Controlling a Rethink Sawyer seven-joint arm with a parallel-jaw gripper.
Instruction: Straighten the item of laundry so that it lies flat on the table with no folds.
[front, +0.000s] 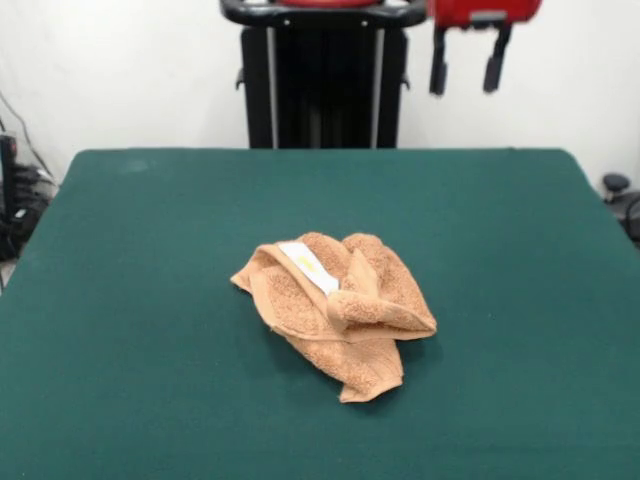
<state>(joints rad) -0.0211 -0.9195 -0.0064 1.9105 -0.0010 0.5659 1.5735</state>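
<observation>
Below the jaws (466, 62) and stretching well forward of them lay the counter (150, 300), a broad dark green surface that filled most of the front view. Behind it, level with the jaws and to their picture-left, stood the black pedestal (322, 90) against a pale wall. The towel (335, 312) lay bunched in a heap near the middle of the counter, well apart from the jaws, lower in the picture and to their picture-left. It was orange-tan terry cloth, folded over on itself in several layers, with one rolled fold lying across its top and a corner pointing toward the camera. A small white label (308, 267) showed on the heap's upper side, facing the pedestal. The jaws hung from the red arm at the picture's top edge, two dark fingers set apart with pale wall showing between them, holding nothing.
</observation>
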